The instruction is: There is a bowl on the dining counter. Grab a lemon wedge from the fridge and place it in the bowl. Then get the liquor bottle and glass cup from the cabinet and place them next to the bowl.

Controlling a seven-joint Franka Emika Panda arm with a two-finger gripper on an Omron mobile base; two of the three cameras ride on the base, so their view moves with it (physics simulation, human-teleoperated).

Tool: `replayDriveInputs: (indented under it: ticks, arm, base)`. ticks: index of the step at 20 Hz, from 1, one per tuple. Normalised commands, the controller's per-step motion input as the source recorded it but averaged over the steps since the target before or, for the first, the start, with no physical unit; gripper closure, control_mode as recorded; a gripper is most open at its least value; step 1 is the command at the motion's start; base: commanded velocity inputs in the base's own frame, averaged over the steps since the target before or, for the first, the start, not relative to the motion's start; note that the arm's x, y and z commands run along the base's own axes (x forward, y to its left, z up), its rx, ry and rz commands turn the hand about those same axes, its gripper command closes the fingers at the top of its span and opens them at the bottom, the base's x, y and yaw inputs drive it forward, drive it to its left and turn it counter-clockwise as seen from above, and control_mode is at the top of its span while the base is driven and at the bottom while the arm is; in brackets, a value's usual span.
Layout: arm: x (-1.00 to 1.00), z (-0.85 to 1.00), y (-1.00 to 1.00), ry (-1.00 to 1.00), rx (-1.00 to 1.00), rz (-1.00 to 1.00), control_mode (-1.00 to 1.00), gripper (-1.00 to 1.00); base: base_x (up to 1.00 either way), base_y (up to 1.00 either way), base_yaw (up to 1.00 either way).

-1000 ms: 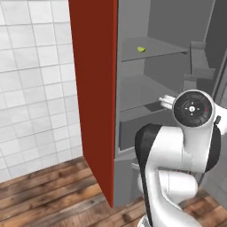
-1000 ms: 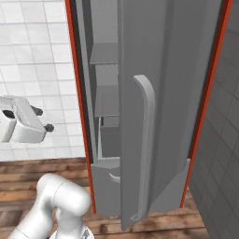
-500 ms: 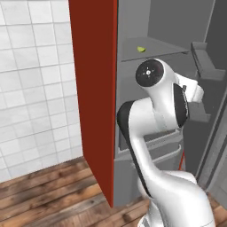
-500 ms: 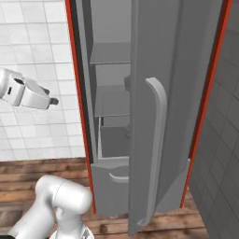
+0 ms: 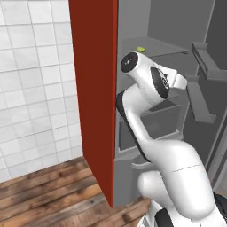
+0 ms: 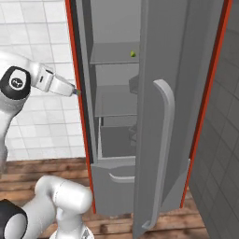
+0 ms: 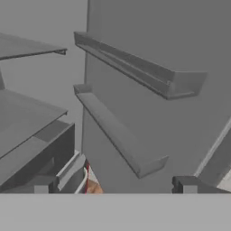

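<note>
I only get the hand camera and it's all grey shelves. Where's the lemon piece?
Observer: The lemon wedge lies on the upper shelf inside the fridge, near that shelf's front edge.
Operator: Is the hand close to it?
Observer: Not yet. In the right base view the gripper is at the fridge's left edge, lower than the wedge's shelf.
Operator: Is the door in the way?
Observer: No. The door is swung open, and its long bar handle faces the right base camera.
</note>
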Motion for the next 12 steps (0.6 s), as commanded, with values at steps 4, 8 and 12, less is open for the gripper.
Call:
replayDriveInputs:
  ticks: [4,8,12]
  arm:
    - [0.82,-0.58,-0.68,0.12,-0.01,-0.12,-1.0,-1.0]
    - [0.61,-0.54,-0.71,0.1,0.0,-0.09,-1.0,-1.0]
    - [0.44,-0.45,-0.64,0.05,0.0,-0.08,-1.0,-1.0]
  base:
    - [0.0,0.0,0.0]
    - [0.0,0.0,0.0]
    - [0.0,0.0,0.0]
